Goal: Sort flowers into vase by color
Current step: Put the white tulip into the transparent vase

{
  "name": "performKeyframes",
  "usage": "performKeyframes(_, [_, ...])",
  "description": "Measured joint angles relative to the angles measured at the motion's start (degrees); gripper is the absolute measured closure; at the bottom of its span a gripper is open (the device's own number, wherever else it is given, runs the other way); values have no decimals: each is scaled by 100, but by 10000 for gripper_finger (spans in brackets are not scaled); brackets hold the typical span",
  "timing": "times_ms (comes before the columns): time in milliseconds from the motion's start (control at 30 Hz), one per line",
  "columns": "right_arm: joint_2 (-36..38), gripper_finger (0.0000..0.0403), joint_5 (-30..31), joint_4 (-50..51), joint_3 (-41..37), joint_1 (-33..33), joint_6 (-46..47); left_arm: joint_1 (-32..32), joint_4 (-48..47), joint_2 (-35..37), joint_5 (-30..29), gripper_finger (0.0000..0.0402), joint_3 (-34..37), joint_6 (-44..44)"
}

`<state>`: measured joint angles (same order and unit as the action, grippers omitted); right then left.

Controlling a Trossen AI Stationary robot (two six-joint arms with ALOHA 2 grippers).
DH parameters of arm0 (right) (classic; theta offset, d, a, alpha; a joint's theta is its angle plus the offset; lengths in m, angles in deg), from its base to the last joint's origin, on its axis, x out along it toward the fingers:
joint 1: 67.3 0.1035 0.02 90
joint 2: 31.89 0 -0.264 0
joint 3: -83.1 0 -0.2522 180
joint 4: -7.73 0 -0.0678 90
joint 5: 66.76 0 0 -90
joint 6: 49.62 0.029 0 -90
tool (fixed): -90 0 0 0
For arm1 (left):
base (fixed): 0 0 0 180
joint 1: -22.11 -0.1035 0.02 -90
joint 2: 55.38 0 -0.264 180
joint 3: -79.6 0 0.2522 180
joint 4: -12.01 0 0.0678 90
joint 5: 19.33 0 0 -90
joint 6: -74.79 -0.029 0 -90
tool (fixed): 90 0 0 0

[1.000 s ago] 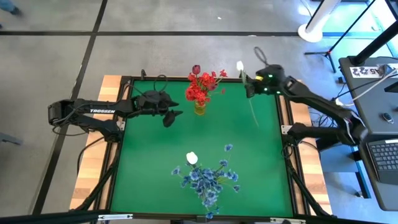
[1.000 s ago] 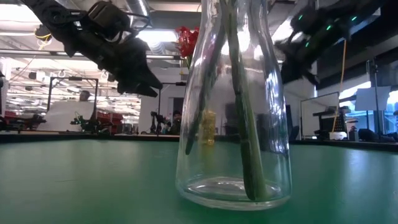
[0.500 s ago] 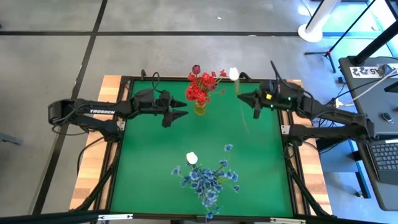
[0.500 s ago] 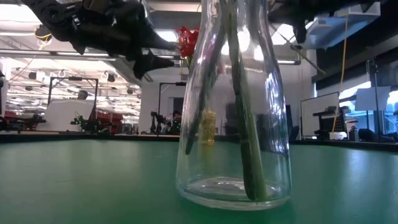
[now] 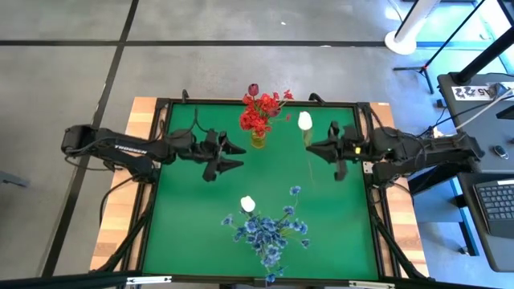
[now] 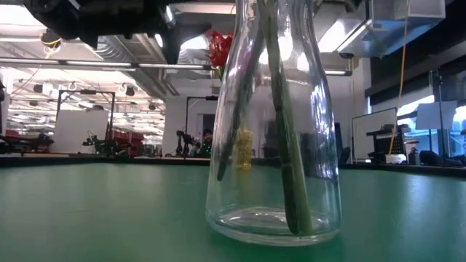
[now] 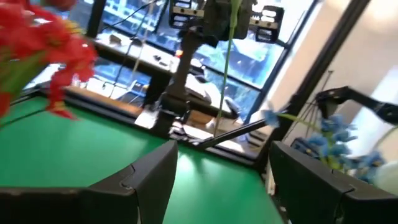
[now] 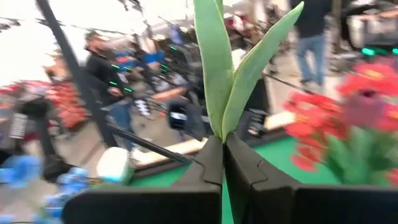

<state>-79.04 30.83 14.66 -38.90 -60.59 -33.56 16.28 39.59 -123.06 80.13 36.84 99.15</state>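
Right wrist view: right end effector (image 8: 222,163) pinching a thin-stemmed white tulip (image 5: 305,121); left end effector (image 7: 214,171) spread

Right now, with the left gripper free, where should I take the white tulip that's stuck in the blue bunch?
Grip the stem just below the white tulip head, probably coming from the left gripper's side: it stands at the edge of the blue flowers there, with sprays crowding its other sides. The stem is hidden here.

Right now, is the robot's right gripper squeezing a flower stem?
Yes, the right gripper has its fingers closed on the green stem of the white flower, as the right wrist view shows.
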Motion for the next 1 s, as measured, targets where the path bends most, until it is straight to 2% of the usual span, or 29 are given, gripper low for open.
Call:
performKeyframes(333, [-792, 402, 516, -1324, 1, 1274, -461, 491, 880, 0, -194, 153, 0, 222])
performKeyframes(500, [-1213, 402, 887, -2111, 1, 1427, -822, 656, 1236, 0, -193, 153, -37, 359])
performKeyframes(633, [-1407, 402, 1182, -2516, 1, 1228, -989, 764, 554, 0, -261, 153, -468, 217])
performKeyframes(867, [-1503, 402, 983, -2829, 1, 601, -1045, 939, -1600, -58, -939, 153, -1771, -652])
performKeyframes(1000, [-1500, 402, 747, -2974, 1, 340, -1001, 941, -1879, -158, -1204, 153, -2185, -988])
